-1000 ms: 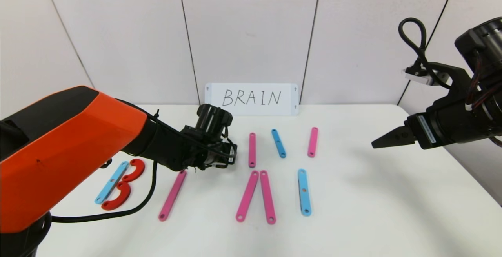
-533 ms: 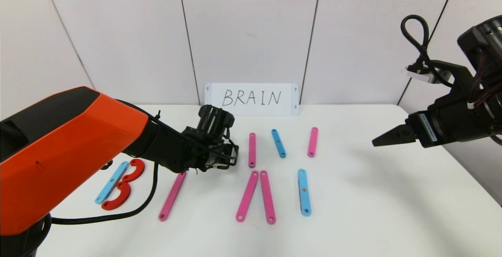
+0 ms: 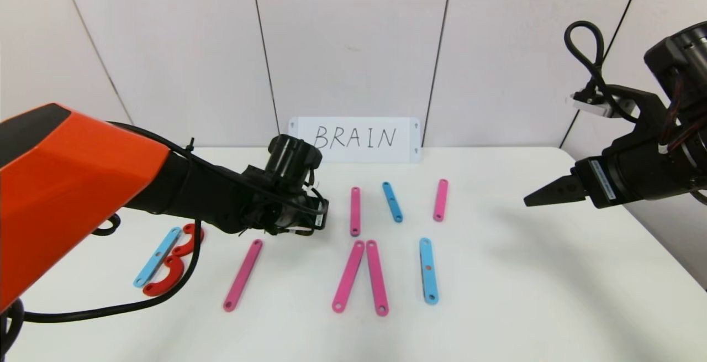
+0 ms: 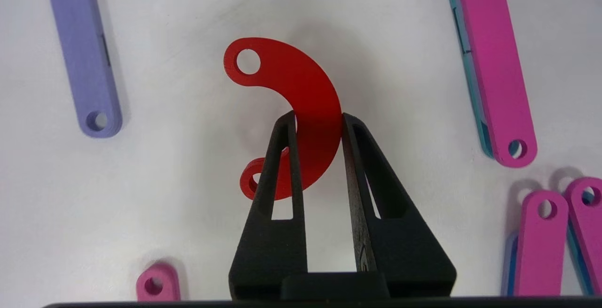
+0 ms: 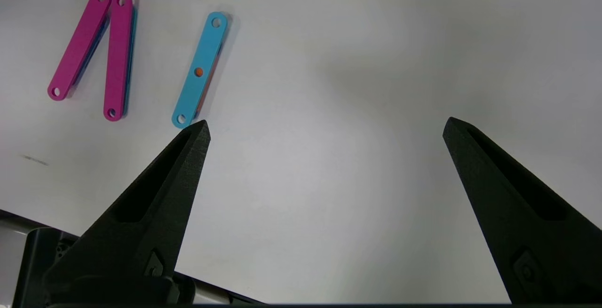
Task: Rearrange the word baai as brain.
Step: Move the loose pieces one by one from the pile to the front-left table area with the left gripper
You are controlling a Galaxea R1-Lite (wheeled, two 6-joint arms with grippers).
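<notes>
White tabletop, white panelled wall behind. My left gripper (image 4: 319,120) has just closed and lifted a little from where it hung a second ago; its jaws now pinch the red C-shaped piece (image 4: 301,101) across the middle of its arc, so I judge this curve is bound for the R. Its long axis runs straight out from the jaws, open side toward the purple bar (image 4: 84,59). Pink bars (image 4: 494,63) lie on the opposite side. My right gripper (image 3: 544,193) hovers well apart, spread wide, empty.
</notes>
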